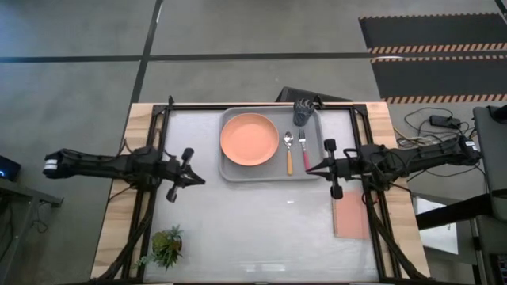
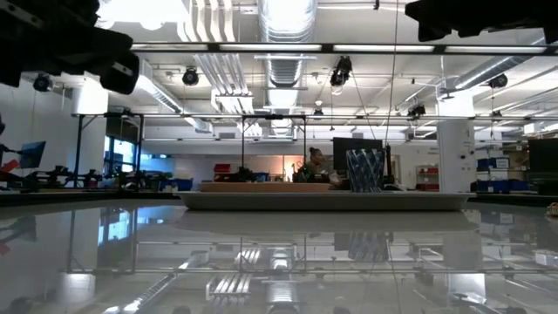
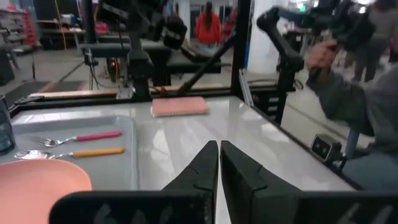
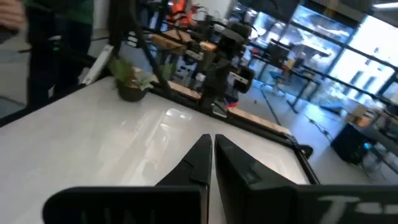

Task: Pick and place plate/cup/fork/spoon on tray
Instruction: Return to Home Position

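A: From above, we see the plate (image 1: pixel 249 138), spoon (image 1: pixel 288 150), fork (image 1: pixel 303 148) and cup (image 1: pixel 303 111) all lying in the tray (image 1: pixel 230 172). Our left hand (image 1: pixel 196 181) hangs over bare worktop (image 1: pixel 261 222) well left of it, our right hand (image 1: pixel 308 168) at the tray's right edge; both are pinched closed and empty.

B: So we judge the placing done. We should lift clear without nudging the tray rim.

A: At table height, the cup (image 2: pixel 364 170) stands upright on the tray (image 2: pixel 323 201), and the glossy top mirrors the ceiling lights.

B: Our left wrist shows the fork (image 3: pixel 71 138) and spoon (image 3: pixel 68 152) side by side, a pink pad (image 3: pixel 180 106) beyond, and a person's sleeve (image 3: pixel 354 99) nearby.

A: Our right wrist shows a small potted plant (image 4: pixel 129 84) near the far edge.
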`<state>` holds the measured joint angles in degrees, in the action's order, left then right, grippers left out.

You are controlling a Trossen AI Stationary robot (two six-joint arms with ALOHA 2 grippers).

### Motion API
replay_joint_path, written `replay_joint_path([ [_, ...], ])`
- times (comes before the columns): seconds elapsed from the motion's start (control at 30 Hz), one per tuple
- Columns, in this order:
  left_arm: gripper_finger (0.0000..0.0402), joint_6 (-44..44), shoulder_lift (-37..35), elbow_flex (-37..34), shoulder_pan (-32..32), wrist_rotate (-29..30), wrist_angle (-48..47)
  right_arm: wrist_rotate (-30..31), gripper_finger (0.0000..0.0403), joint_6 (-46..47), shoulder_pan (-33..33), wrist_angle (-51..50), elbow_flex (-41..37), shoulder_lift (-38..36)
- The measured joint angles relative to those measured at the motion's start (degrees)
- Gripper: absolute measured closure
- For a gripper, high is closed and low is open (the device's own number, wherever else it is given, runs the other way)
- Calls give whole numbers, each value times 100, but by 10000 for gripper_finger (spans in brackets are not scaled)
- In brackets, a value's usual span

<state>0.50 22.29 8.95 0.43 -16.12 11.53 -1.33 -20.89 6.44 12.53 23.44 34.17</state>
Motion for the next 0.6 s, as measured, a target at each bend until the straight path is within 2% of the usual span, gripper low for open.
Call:
replay_joint_path([
  [0.17,402,175,-742,-415,0,6,-15,-456,394,-323,2,93,-207,-43],
  [0.43,402,222,-1597,-844,0,34,-21,-316,394,-252,-138,441,-626,-726],
  [0.6,402,221,-1772,-846,0,48,-131,-314,394,-196,-151,427,-1004,-1386],
])
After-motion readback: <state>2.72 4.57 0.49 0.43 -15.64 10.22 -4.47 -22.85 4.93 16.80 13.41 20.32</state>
